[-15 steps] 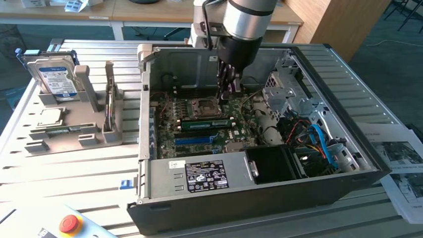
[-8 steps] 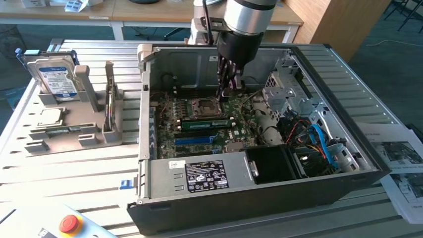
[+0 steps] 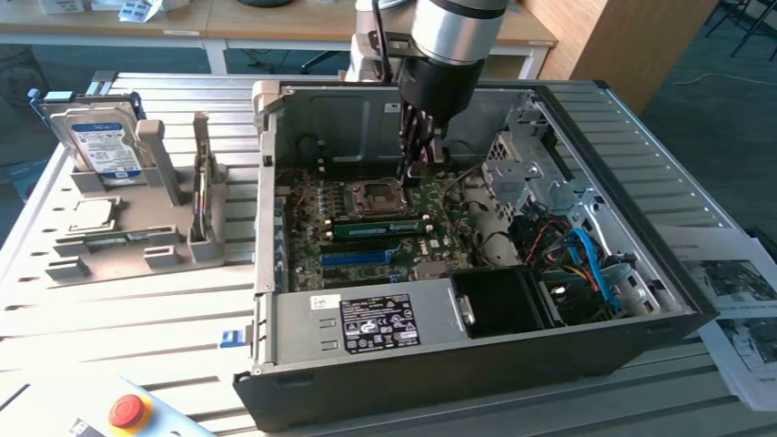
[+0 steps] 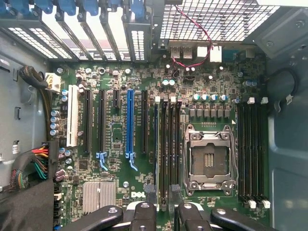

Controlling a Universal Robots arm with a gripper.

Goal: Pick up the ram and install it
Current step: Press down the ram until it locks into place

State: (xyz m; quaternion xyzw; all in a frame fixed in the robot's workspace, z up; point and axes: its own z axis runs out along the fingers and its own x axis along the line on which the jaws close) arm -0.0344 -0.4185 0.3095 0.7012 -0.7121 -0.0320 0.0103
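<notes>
The ram [image 3: 378,228], a long green stick, stands on edge in a slot on the motherboard [image 3: 364,246], just beside the CPU socket [image 3: 374,194]. My gripper [image 3: 419,171] hangs inside the open computer case [image 3: 486,355], above the board and clear of the ram. In the wrist view the fingertips [image 4: 149,198] frame a narrow gap, and my gripper [image 4: 162,196] is open with nothing seen in it. Below it run the black memory slots [image 4: 169,144] next to the empty CPU socket [image 4: 209,159].
At the exterior view's left a grey fixture [image 3: 170,250] holds a hard drive [image 3: 104,137], a square CPU chip [image 3: 93,215] and another thin green board [image 3: 122,239]. Cables and a drive cage [image 3: 534,173] crowd the case's right side. A red stop button [image 3: 127,411] sits near the front.
</notes>
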